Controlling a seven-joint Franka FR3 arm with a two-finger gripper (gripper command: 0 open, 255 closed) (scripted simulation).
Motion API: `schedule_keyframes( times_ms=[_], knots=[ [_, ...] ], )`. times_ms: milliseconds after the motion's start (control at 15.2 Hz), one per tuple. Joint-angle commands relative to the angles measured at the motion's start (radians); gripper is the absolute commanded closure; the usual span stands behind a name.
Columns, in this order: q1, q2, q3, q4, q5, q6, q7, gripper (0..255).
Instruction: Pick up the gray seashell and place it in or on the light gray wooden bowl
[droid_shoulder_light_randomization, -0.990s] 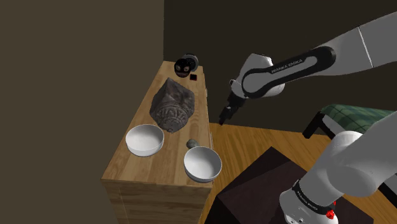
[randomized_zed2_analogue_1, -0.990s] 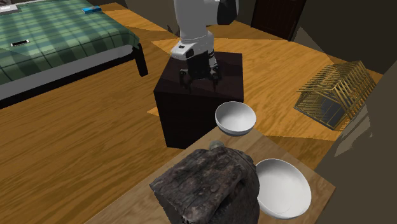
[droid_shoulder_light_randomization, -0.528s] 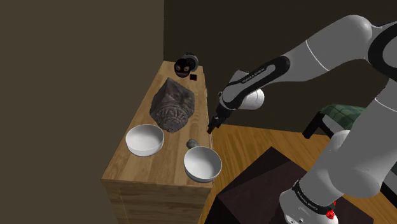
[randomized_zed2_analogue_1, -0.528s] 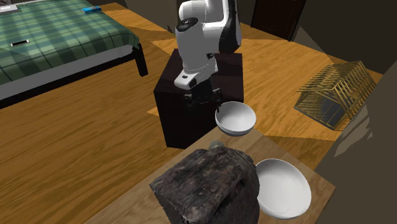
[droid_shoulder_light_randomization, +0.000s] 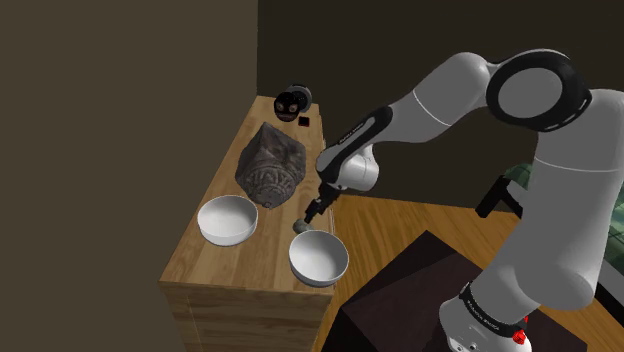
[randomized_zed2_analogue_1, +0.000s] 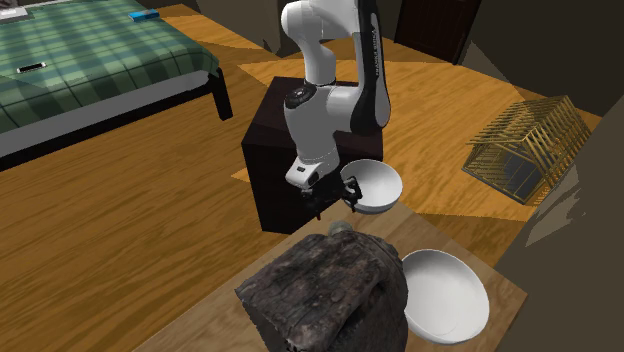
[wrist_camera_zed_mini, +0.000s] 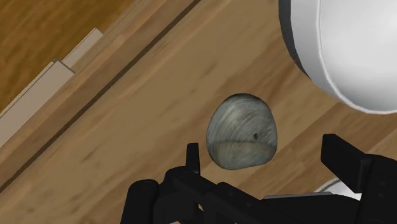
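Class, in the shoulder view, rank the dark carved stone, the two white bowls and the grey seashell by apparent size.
1. dark carved stone
2. bowl at the view's left and bowl at its right: too alike to rank
3. grey seashell, far smallest

A grey shell (wrist_camera_zed_mini: 242, 132), streaked with fine pale and darker lines and browner along one band, lies on a tabletop (wrist_camera_zed_mini: 127, 127) of warm brown wood grain. The bowl (wrist_camera_zed_mini: 356, 51) beside it is plain white, as is a second bowl (droid_shoulder_light_randomization: 228, 219). A rock (droid_shoulder_light_randomization: 270, 165) is charcoal grey with carved swirls. The arm (droid_shoulder_light_randomization: 440, 90) is white with dark joints, and its gripper (wrist_camera_zed_mini: 264, 153) is black. The bed (randomized_zed2_analogue_1: 80, 60) has a green plaid cover. The floor (randomized_zed2_analogue_1: 120, 230) is orange-brown planks. The stand (randomized_zed2_analogue_1: 270, 175) is very dark brown.
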Motion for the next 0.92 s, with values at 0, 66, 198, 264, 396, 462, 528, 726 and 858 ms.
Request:
schedule_keyframes(
  times_ms=[0, 66, 198, 264, 396, 462, 528, 726, 858],
  knots=[
    [-0.014, 0.054, 0.025, 0.036, 0.038, 0.018, -0.035, 0],
    [-0.017, 0.069, 0.032, 0.043, 0.047, 0.026, -0.042, 0],
    [-0.021, 0.099, 0.045, 0.058, 0.063, 0.044, -0.056, 0],
    [-0.024, 0.114, 0.051, 0.066, 0.071, 0.052, -0.063, 0],
    [-0.028, 0.145, 0.064, 0.082, 0.086, 0.069, -0.077, 0],
    [-0.032, 0.169, 0.074, 0.095, 0.097, 0.081, -0.087, 0],
    [-0.032, 0.169, 0.074, 0.095, 0.097, 0.081, -0.087, 0],
    [-0.032, 0.169, 0.074, 0.095, 0.097, 0.081, -0.087, 0],
    [-0.032, 0.169, 0.074, 0.095, 0.097, 0.081, -0.087, 0]
  ],
)
